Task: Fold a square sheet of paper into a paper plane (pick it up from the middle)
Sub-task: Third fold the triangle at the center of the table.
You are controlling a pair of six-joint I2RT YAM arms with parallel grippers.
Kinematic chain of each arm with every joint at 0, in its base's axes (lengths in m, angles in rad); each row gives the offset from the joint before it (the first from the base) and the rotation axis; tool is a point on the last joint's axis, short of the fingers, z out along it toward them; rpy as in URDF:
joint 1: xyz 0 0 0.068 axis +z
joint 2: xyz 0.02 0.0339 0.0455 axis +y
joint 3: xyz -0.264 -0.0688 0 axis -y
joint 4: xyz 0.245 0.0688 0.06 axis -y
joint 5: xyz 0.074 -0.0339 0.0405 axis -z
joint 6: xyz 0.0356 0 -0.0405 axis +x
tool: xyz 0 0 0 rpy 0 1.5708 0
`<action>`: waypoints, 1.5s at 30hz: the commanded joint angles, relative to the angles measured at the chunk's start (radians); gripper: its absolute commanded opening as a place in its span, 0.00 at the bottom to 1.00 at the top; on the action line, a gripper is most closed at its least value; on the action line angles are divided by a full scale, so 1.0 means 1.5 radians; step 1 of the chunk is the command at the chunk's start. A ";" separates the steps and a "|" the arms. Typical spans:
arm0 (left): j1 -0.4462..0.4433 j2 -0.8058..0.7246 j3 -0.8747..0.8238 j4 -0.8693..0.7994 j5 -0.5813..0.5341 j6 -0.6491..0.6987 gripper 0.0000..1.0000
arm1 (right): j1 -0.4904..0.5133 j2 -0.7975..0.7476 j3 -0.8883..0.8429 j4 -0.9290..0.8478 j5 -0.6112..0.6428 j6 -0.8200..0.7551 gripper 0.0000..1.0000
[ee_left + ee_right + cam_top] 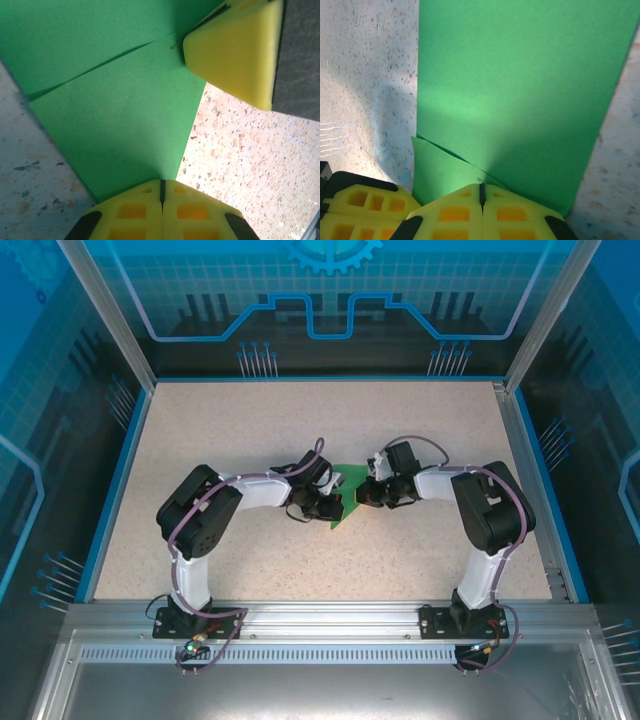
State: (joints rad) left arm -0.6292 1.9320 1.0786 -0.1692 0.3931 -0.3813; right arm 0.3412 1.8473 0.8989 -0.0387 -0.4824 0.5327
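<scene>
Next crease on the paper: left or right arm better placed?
Left, probably: left gripper is shut at a free corner of the paper, ready to carry it over; right gripper is shut at the overlapped edge, better for holding.

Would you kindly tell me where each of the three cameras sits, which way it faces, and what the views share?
Top external: fixed above and behind the bases, looking down at the table; both arms show, left gripper and right gripper meeting at the green paper.
Left wrist: on the left arm, facing past its shut gripper onto the green paper; right gripper's finger top right.
Right wrist: likewise past its shut gripper; left gripper's finger bottom left.
Shared: the green paper.
</scene>
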 commanded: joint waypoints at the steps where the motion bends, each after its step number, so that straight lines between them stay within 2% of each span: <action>1: -0.003 0.022 -0.055 -0.071 -0.030 0.024 0.02 | -0.036 0.023 0.020 -0.029 0.073 -0.012 0.00; 11: -0.002 -0.001 -0.082 -0.062 -0.013 0.013 0.02 | -0.069 0.019 0.041 -0.034 0.102 -0.001 0.00; 20: -0.003 -0.009 -0.060 -0.046 0.035 -0.009 0.03 | -0.075 -0.023 0.040 -0.052 0.079 -0.012 0.01; 27: -0.004 -0.028 -0.013 -0.043 0.069 -0.029 0.06 | -0.072 -0.112 -0.040 -0.035 0.009 0.030 0.13; 32: -0.002 -0.040 0.031 -0.056 0.076 -0.033 0.07 | -0.039 -0.154 -0.086 -0.019 -0.016 0.073 0.23; 39: 0.004 -0.015 0.096 -0.115 0.027 0.001 0.07 | -0.007 -0.169 -0.111 -0.010 0.003 0.109 0.33; 42: 0.003 0.006 0.123 -0.140 -0.019 0.021 0.06 | -0.003 -0.159 -0.112 0.003 -0.001 0.119 0.33; 45: 0.005 0.028 0.139 -0.155 -0.033 0.037 0.06 | 0.004 -0.144 -0.105 0.011 -0.004 0.123 0.34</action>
State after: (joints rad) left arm -0.6289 1.9266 1.2572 -0.3260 0.3958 -0.3782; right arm 0.3271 1.6142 0.7429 -0.0429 -0.4648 0.6933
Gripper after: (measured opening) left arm 0.064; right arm 0.338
